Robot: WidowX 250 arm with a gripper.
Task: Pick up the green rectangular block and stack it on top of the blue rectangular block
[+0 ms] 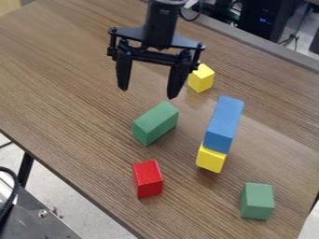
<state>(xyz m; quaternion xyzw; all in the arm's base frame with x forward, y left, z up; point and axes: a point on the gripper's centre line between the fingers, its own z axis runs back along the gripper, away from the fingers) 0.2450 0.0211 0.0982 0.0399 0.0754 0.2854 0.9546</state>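
My gripper (148, 93) hangs open over the upper middle of the table, with nothing between its fingers. Below it in the view lies a longer green block (155, 123), the nearest thing under the fingertips. Just right of the right finger is a small yellow block (201, 78). A long blue block (224, 124) rests on top of a second yellow block (211, 158), right of the green one. The red block (148, 179) sits below the longer green block, and a smaller green block (257, 201) stands at the lower right.
The brown wooden table (68, 88) runs diagonally across the view, its near edge at the lower left and its far edge at the upper right. A dark metal surface with a black cable (10, 196) is at the lower left, off the table.
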